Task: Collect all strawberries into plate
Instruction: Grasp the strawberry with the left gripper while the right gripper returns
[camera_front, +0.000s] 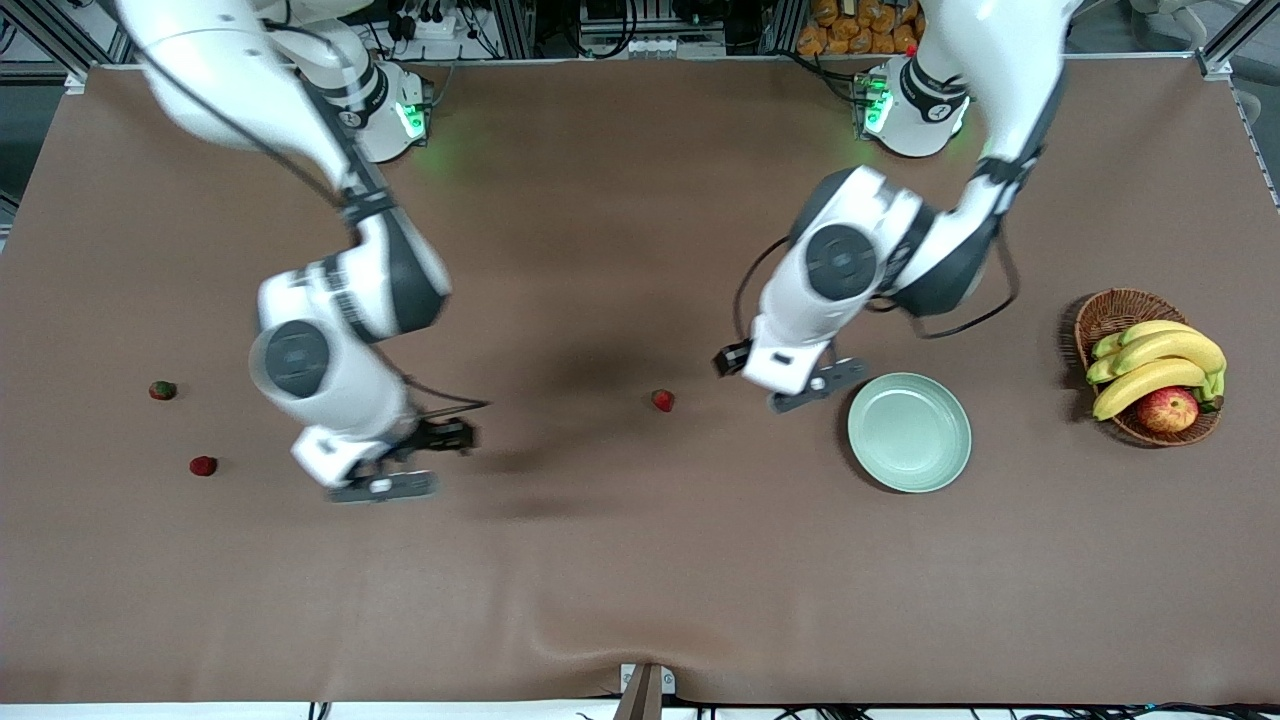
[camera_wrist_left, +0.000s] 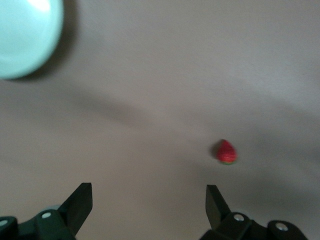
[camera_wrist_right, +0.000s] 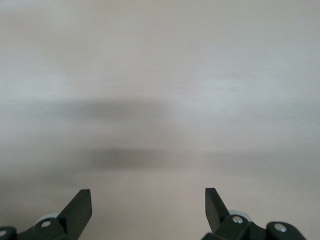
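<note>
Three tiny dark-red strawberries with green caps are seen scattered on the brown cloth-covered bench (camera_front: 620, 560), none yet in the round, shallow, pale mint-green glossy plate (camera_front: 909, 431), which is shown empty beside a brown wicker basket (camera_front: 1110, 310) of yellow bananas (camera_front: 1150, 365) and a red-yellow apple (camera_front: 1167, 408) at the left arm's end. One strawberry (camera_front: 663, 400) is pictured mid-bench, near the plate; the second strawberry (camera_front: 163, 390) and third strawberry (camera_front: 203, 465) are found close together at the right arm's end, the third nearer the front camera. The left claw (camera_front: 790, 385) is held open over bare cloth between the plate and the middle berry, which is caught by its wrist camera just ahead of one fingertip (camera_wrist_left: 215, 197). The right claw (camera_front: 400, 465), also spread wide, is poised over empty cloth, with the two outlying berries well apart from it. The berries are judged light, soft and easily bruised, and apt to roll on their tapered sides; each is probably best pinched gently across its widest part, just below the cap, with little force. The plate's slick glaze may let a dropped berry slide, so a low release is advised.
</note>
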